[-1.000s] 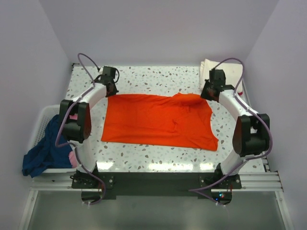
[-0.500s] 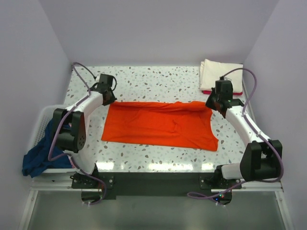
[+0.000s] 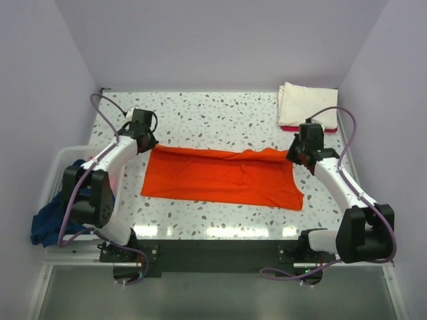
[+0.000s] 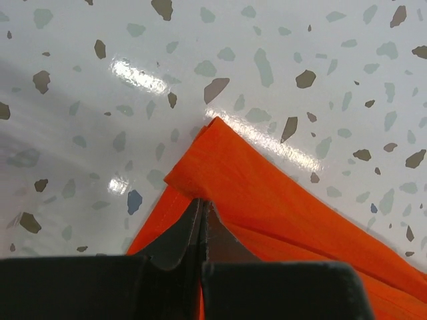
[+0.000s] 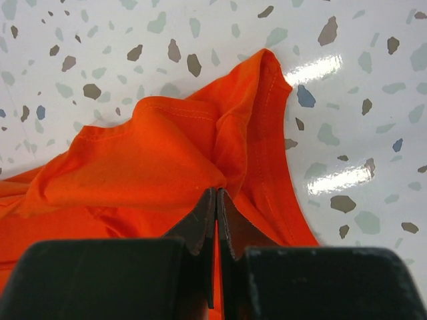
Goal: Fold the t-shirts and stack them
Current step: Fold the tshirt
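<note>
— Our left gripper (image 3: 147, 144) and our right gripper (image 3: 295, 155) have both come nearer to our bases than they were half a second ago. The far edge of the orange t-shirt (image 3: 220, 177) has come with them. The orange patch is now narrower from far to near than it was a second ago.

— Where does the shirt lie now?

— It lies on the speckled table (image 3: 220, 110), about the middle, between our two arms, with its long side running left to right. Its far part looks doubled over toward the near part, and we see a fold along the far edge.

— What do we hold on the left?

— In the left wrist view our two fingers are pressed together with no gap. They pinch the far left corner of the orange cloth, where two layers show one over the other.

— And on the right?

— It is the same there. In the right wrist view our fingers are closed tight on a bunched piece of the orange cloth at the far right corner. A stitched hem curves just beside the tips, and the cloth rises in a small hump around the pinch.

— What else do we see?

— A folded cream-white shirt (image 3: 307, 103) sits in the far right corner on top of a red shirt (image 3: 294, 128), of which only an edge shows. The white basket (image 3: 55, 167) stands to the left of the table. A navy blue shirt (image 3: 48, 225) hangs out over its near side.
</note>
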Motion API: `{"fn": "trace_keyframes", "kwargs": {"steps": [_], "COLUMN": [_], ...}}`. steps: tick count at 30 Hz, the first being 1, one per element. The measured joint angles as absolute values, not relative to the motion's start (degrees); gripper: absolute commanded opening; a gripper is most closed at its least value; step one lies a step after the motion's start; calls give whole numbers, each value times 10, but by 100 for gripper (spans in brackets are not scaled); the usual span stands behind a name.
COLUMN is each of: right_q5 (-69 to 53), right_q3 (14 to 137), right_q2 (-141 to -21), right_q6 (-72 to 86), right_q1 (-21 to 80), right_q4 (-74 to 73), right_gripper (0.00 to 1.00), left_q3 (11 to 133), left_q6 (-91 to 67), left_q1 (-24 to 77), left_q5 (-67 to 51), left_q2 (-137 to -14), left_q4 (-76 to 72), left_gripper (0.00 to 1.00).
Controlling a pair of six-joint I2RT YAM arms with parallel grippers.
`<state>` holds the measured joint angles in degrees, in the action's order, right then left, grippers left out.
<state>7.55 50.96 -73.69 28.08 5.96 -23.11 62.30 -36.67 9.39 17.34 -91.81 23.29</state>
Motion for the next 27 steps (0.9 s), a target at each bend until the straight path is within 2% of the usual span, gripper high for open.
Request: {"fn": "trace_keyframes", "kwargs": {"steps": [7, 10, 11, 12, 13, 15, 16, 17, 20, 27], "right_q5": [75, 66, 64, 61, 58, 49, 47, 44, 35, 24], "right_q3": [477, 459, 454, 448, 442, 430, 427, 426, 426, 476], "right_q2": [-732, -728, -727, -726, -726, -724, -722, -719, -707, -727], "right_q6": [285, 291, 292, 295, 297, 303, 305, 306, 304, 296], "right_q1": [60, 59, 60, 60, 59, 59, 59, 59, 59, 60], "right_q4": [-231, -230, -228, -227, -227, -227, -228, -231, -231, -224], "right_gripper": [0, 7, 10, 14, 24, 35, 44, 47, 51, 51], "left_q3": [573, 537, 525, 516, 504, 485, 479, 475, 475, 494], "left_q6": [-377, -385, -386, -387, -390, -394, -396, -397, -399, -387], "left_q1": [94, 94, 94, 93, 93, 93, 92, 91, 89, 87], "left_q5": [169, 161, 157, 152, 147, 137, 134, 131, 127, 96], "left_q2": [-886, -874, -871, -869, -865, -857, -852, -846, -832, -815], "left_q4": [227, 225, 222, 219, 217, 215, 215, 215, 210, 206], "left_gripper": [0, 0, 7, 9, 12, 27, 34, 44, 51, 52]}}
